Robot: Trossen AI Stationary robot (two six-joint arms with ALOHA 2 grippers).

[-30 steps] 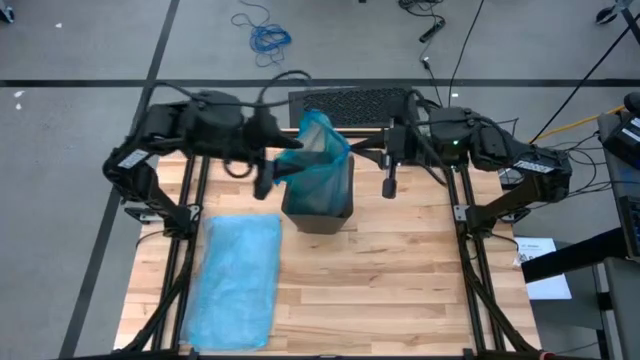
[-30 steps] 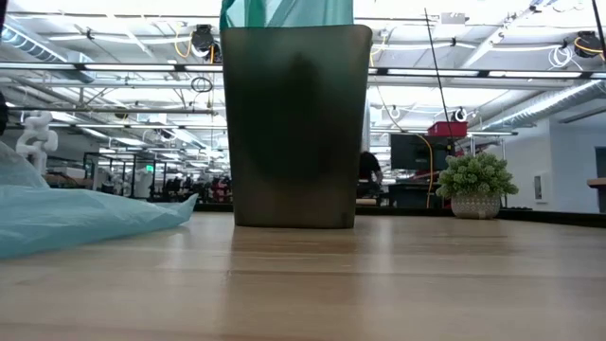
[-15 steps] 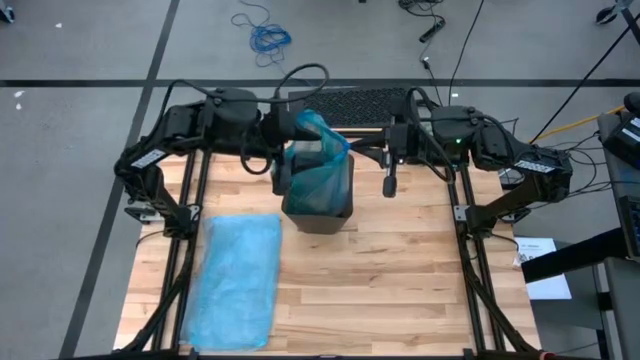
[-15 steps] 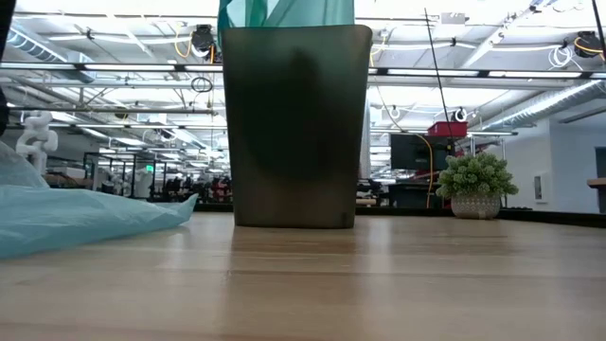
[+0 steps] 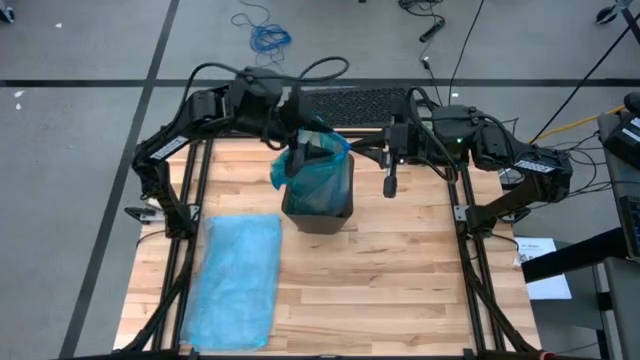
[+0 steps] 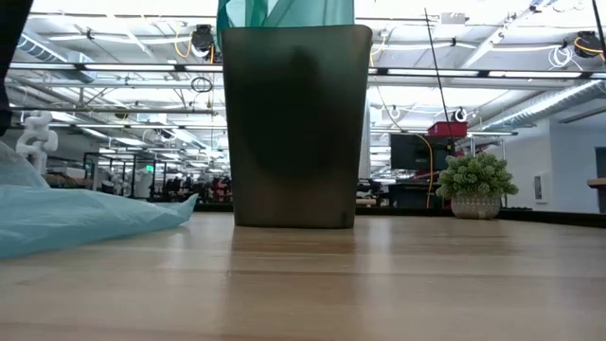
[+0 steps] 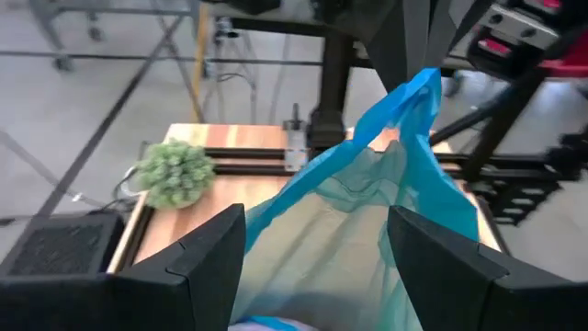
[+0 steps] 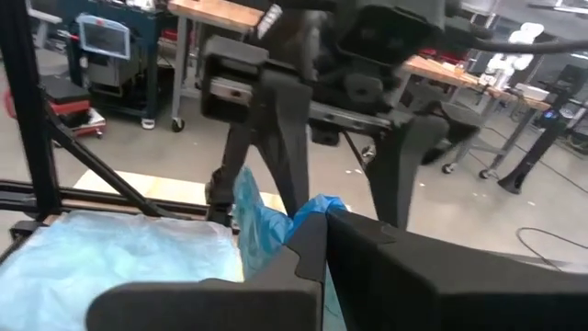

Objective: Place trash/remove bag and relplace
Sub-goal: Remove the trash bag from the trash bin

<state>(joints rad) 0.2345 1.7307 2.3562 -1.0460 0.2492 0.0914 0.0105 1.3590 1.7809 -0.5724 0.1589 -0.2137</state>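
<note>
Now the left hand (image 5: 300, 158), fingers spread wide, hovers directly over the blue bag (image 5: 318, 175) standing up from the bin (image 5: 318, 212) mid-bench. No nearer than the right hand (image 5: 388, 186) (pressed together, pinching the bag's rim), it faces the bag's upright gathered top.

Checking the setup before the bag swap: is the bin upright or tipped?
Upright. The bin stands flat on the table, its blue bag sticking out the top.

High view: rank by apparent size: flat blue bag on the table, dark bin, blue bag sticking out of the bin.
1. flat blue bag, clearly the largest patch, lying on the table.
2. dark bin.
3. blue bag in the bin, about the bin's size; the left gripper hides part of it, so ranks 2 and 3 are unsure.
</note>
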